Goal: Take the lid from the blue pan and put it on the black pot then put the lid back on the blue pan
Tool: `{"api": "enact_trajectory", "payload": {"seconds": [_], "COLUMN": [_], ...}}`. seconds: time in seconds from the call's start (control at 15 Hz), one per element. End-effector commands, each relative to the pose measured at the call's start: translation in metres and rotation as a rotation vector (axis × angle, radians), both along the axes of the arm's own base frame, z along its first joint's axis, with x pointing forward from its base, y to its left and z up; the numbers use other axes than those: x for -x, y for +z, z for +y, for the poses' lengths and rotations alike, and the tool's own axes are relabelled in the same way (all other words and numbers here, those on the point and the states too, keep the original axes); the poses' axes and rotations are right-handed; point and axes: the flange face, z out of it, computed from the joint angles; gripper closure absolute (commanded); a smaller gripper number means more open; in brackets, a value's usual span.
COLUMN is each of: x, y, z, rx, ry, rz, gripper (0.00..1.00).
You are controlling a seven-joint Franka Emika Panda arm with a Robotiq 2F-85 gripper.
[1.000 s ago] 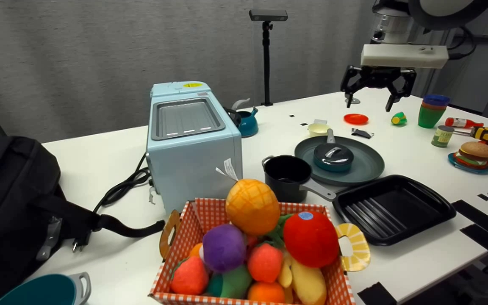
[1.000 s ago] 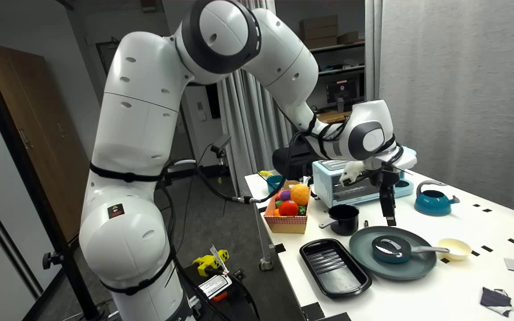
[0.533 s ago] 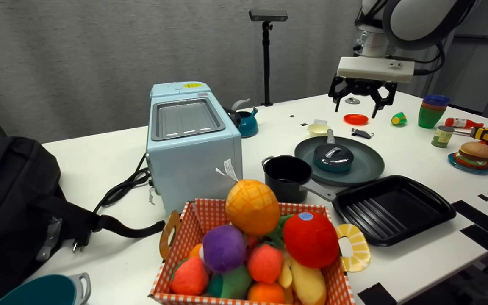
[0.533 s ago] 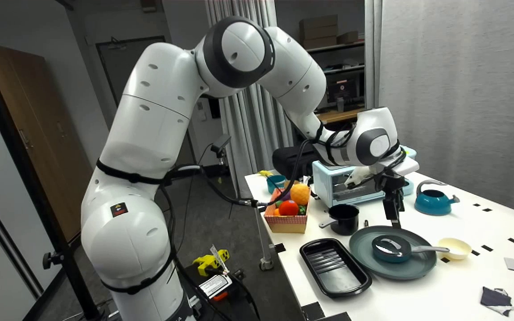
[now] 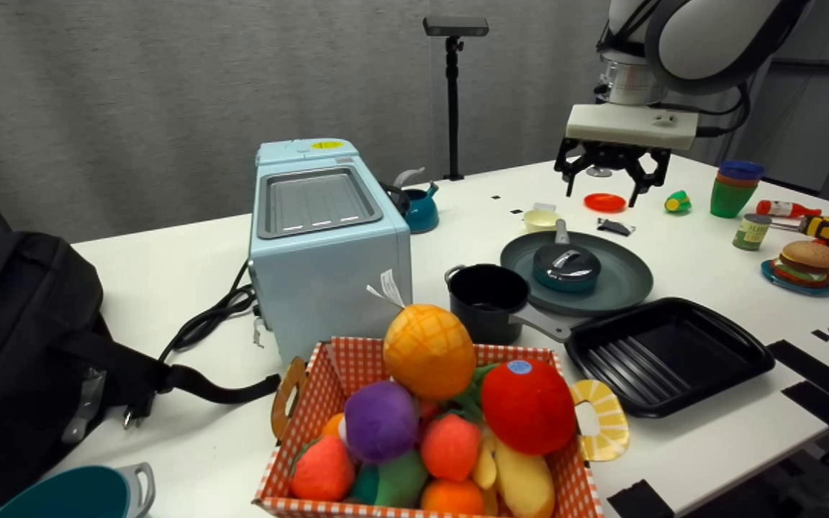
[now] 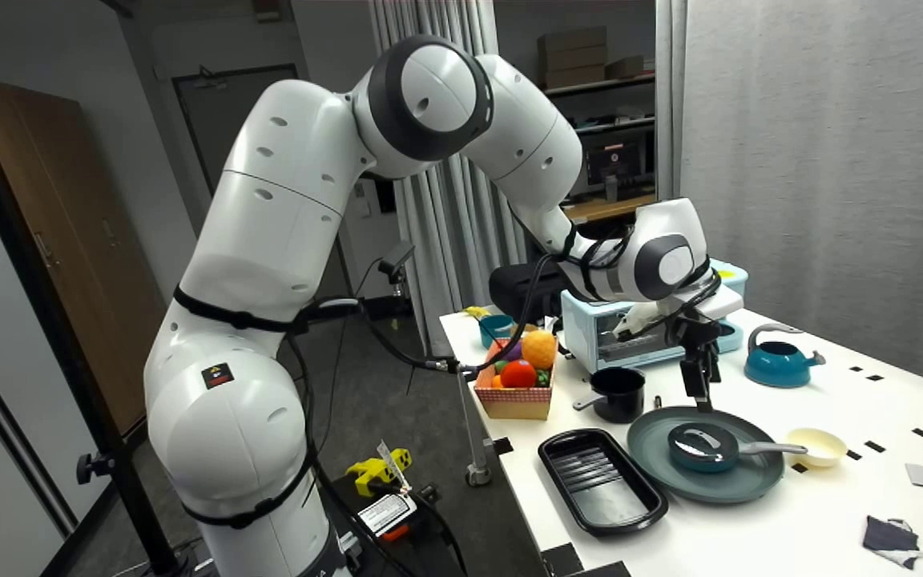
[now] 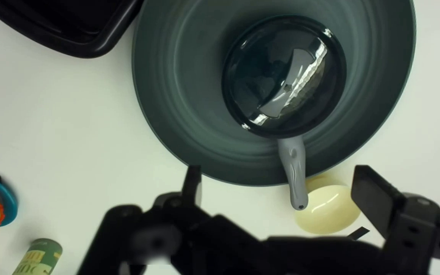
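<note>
A small blue-teal pan (image 5: pixel 565 283) with a grey handle (image 7: pixel 295 172) stands inside a wide dark grey-green pan (image 7: pixel 189 95). The round dark glossy lid (image 7: pixel 256 72) with a grey grip across its top sits on the small pan; it also shows in an exterior view (image 6: pixel 700 439). The black pot (image 5: pixel 486 313) stands uncovered beside the wide pan, its grey handle outward; it is out of the wrist view. My gripper (image 5: pixel 601 198) is open and empty, above the pans. In the wrist view its fingertips (image 7: pixel 277 168) are apart, on either side of the small pan's handle.
A black ribbed grill pan (image 6: pixel 602 481) touches or nearly touches the wide pan. A cream bowl (image 7: pixel 329 214) lies under the small pan's handle end. A light-blue toaster oven (image 5: pixel 335 288) and a checked basket of toy fruit (image 5: pixel 348 354) stand near the pot.
My gripper has moved down and, in an exterior view, leftward toward the pans over the last second. It has stayed open. The lid, pans and pot have not moved.
</note>
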Motion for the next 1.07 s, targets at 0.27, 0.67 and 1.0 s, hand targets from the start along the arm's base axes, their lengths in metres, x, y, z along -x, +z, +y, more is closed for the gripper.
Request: {"api": "enact_trajectory", "payload": {"seconds": [0.27, 0.67, 1.0], "x": [-0.013, -0.021, -0.024], "y": [-0.009, -0.023, -0.042], "z": [-0.014, -0.017, -0.004], "rx": [-0.003, -0.004, -0.011], "ry": [-0.01, -0.035, -0.002], "rz": [-0.014, -0.028, 0.006], "gripper": [0.0, 0.0, 0.0]}}
